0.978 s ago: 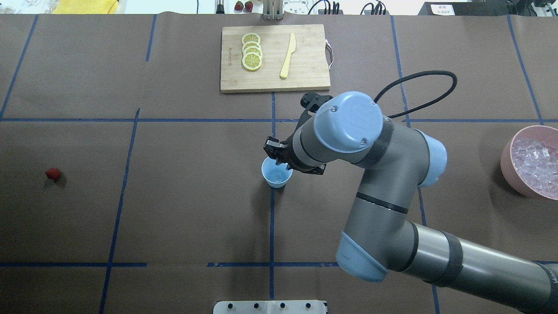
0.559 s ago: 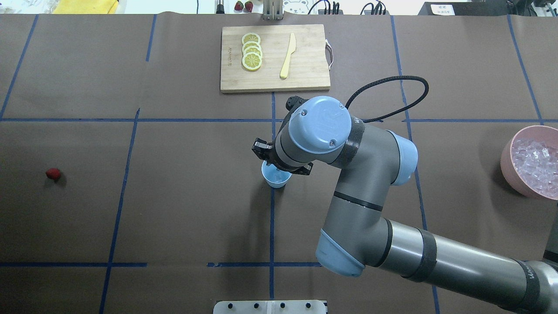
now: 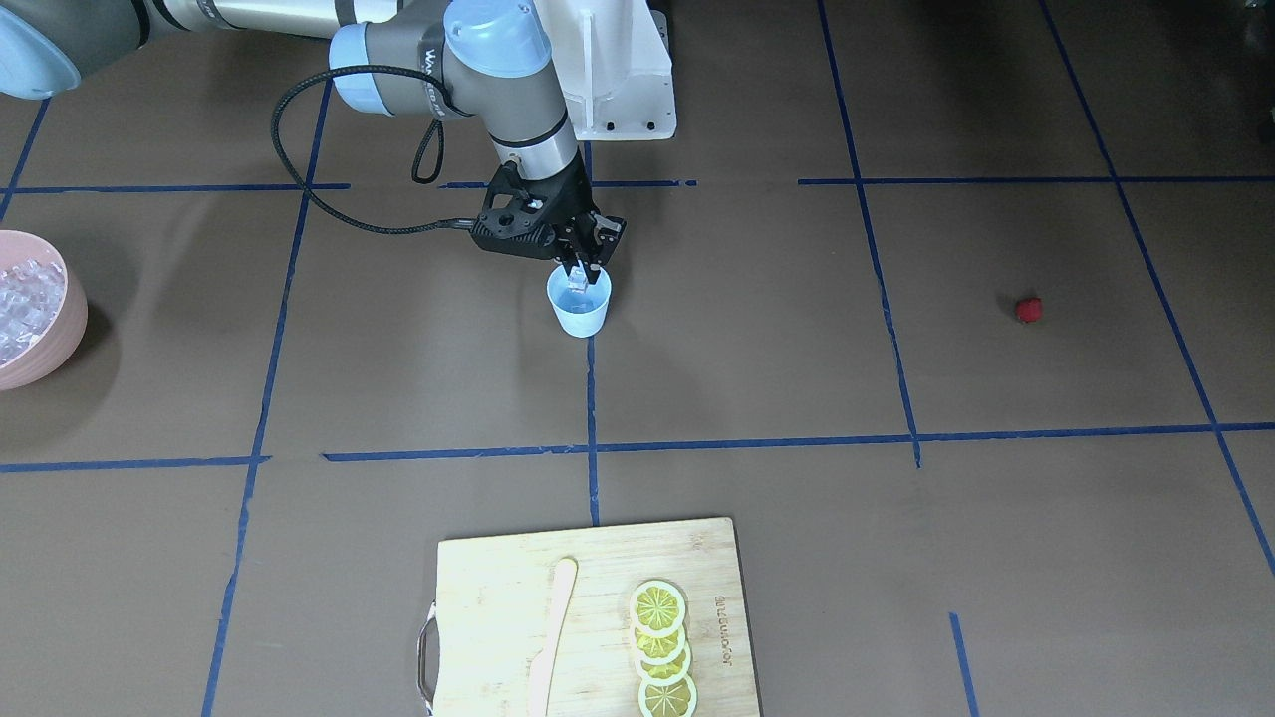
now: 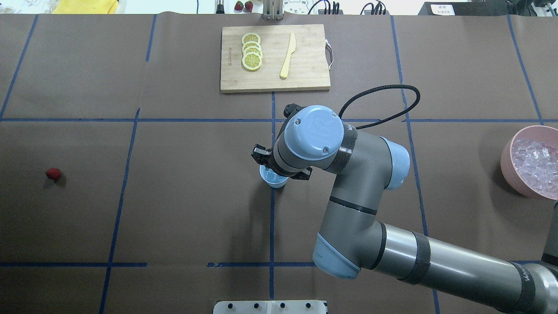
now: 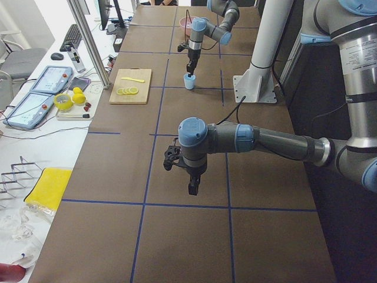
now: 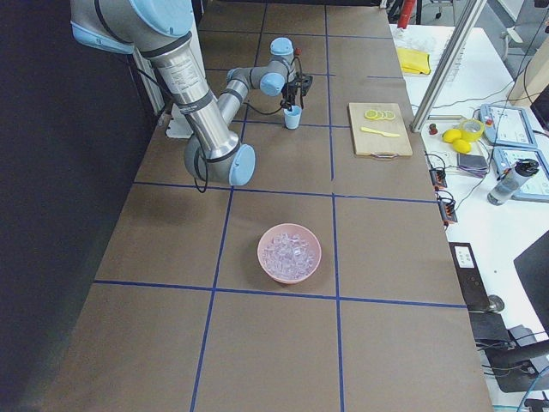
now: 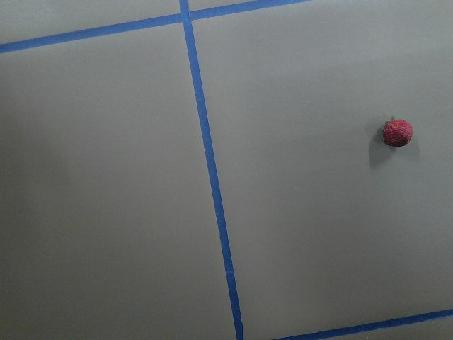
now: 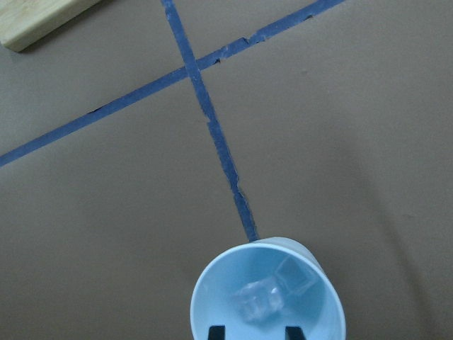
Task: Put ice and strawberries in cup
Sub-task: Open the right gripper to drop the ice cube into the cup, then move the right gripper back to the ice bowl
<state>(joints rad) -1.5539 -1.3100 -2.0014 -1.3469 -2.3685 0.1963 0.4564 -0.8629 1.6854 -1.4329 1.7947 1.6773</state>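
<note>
Right pincer (image 3: 585, 269) gapes over cup (image 3: 580, 311) holding two ice cubes (image 8: 258, 303).

The right arm's black pincer (image 4: 260, 154) hangs right over a small light blue cup (image 4: 272, 179). A little red strawberry (image 4: 53, 174) lies far to its left. A pink round bowl (image 4: 506, 159) of clear ice cubes (image 4: 534, 163) sits far to its right.
</note>
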